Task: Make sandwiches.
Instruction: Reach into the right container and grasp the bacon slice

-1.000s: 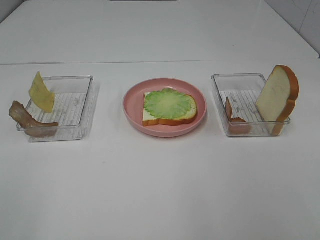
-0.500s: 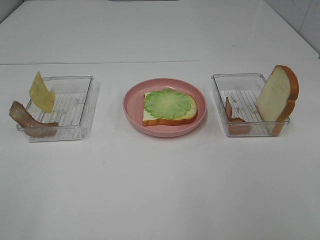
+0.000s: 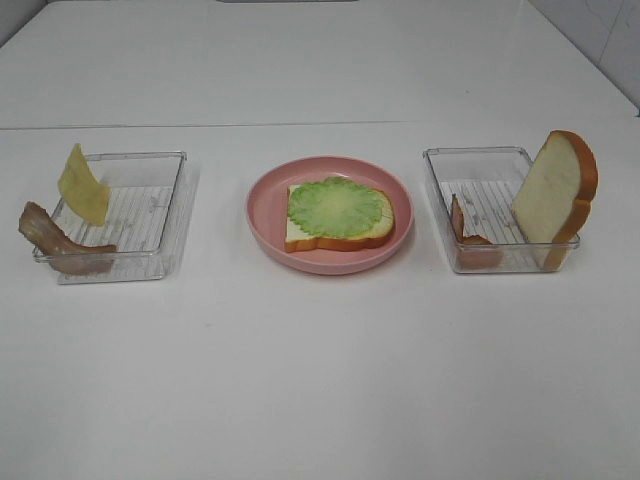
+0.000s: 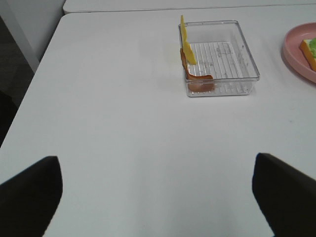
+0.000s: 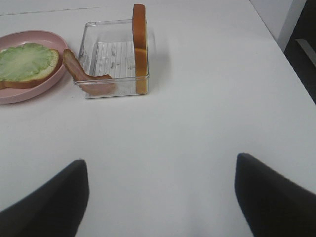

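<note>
Exterior high view: a white table [image 3: 320, 380] carries three things in a row, with a pink plate [image 3: 262, 215] in the middle and a clear tray well apart on each side. On the plate a lower bread slice [image 3: 340, 243] lies flat, and a green lettuce leaf [image 3: 338, 207] is spread on top of it, covering most of its face. The left tray [image 3: 150, 210] holds a yellow cheese slice [image 3: 82, 186] standing tilted against its outer wall, and a left bacon strip [image 3: 55, 240] is draped over the near outer corner, one end sticking out past the rim and the other lying inside. In the right tray [image 3: 490, 215] a second bread slice [image 3: 555, 190] stands on edge, leaning against the outer wall and rising well above the rim, while a right bacon strip [image 3: 465, 232] is propped in the near corner on the plate's side. No arm shows in this view. From the left wrist, the left gripper [image 4: 158, 197] has its two dark fingers spread wide over bare table, with nothing between them and the left tray well ahead. From the right wrist, the right gripper [image 5: 160, 200] is likewise spread, nothing in its jaws, and it hangs above bare table short of the right tray and the plate beside it.
</note>
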